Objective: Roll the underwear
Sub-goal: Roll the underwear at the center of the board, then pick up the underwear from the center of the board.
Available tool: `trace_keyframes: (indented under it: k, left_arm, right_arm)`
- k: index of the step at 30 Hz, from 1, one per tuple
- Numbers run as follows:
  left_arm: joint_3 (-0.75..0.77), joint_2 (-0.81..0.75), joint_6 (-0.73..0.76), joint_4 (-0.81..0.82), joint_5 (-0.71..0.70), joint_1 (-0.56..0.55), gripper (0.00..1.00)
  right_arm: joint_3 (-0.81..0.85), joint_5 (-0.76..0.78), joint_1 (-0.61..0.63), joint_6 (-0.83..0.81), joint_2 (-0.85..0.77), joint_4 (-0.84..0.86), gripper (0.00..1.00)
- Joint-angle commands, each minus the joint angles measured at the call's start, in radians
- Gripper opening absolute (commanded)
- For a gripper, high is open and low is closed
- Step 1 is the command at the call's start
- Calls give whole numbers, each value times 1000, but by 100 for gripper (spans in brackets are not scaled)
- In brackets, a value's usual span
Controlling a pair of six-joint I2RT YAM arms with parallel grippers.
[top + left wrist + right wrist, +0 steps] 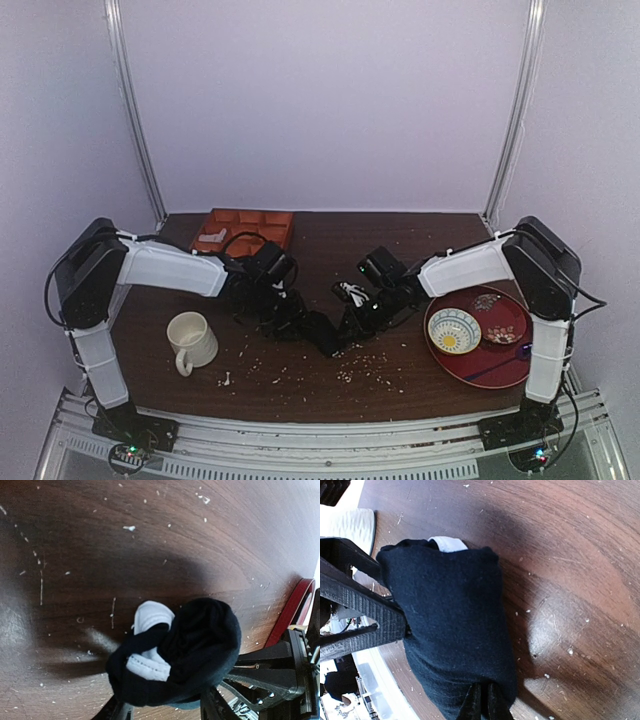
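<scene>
On your far left in the overhead view, a cream mug (190, 340) stands upright on the dark wooden table (330, 240), with an orange compartment tray (245, 229) behind it at the table's back edge. Pale crumbs (360, 368) lie scattered across the near part of the wood.

Your left gripper (290, 315) reaches down toward the middle of the table and meets the underwear (322, 333), a black bundle lying on the wood between the two arms. In your left wrist view the fabric (175, 655) is bunched into a rounded roll with a white patch (150, 640) showing at its open end; your fingertips sit right at the roll's lower edge, one on either side, but the cloth covers them, so you cannot tell how tightly they close on it.

Your right gripper (360, 318) comes in from the other side and touches the same bundle. In your right wrist view the black roll (450, 625) lies across the frame with a sliver of white edging (447, 542) at its far end, and your two fingers (482, 705) are pressed almost together, pinching the near end of the fabric. The left arm's black finger (365, 612) presses against the roll's opposite side.

Farther right, a red plate (500, 365) holds a patterned bowl (454, 330) and a small dark dish (498, 322).
</scene>
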Motion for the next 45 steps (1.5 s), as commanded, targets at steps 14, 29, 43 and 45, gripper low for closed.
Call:
trace_keyframes:
  k: [14, 29, 43, 45]
  left_arm:
    - [1, 81, -26, 27, 2, -9, 40]
    - [-21, 83, -25, 35, -4, -10, 43]
    - [-52, 87, -34, 66, 1, -9, 43]
    - [-55, 92, -34, 66, 2, -9, 41]
  right_arm:
    - [-23, 16, 29, -7, -14, -51, 17]
    - [-120, -177, -80, 241, -35, 280, 26]
    - [-93, -286, -71, 336, 93, 431, 25]
    - [-111, -308, -71, 380, 102, 504, 27]
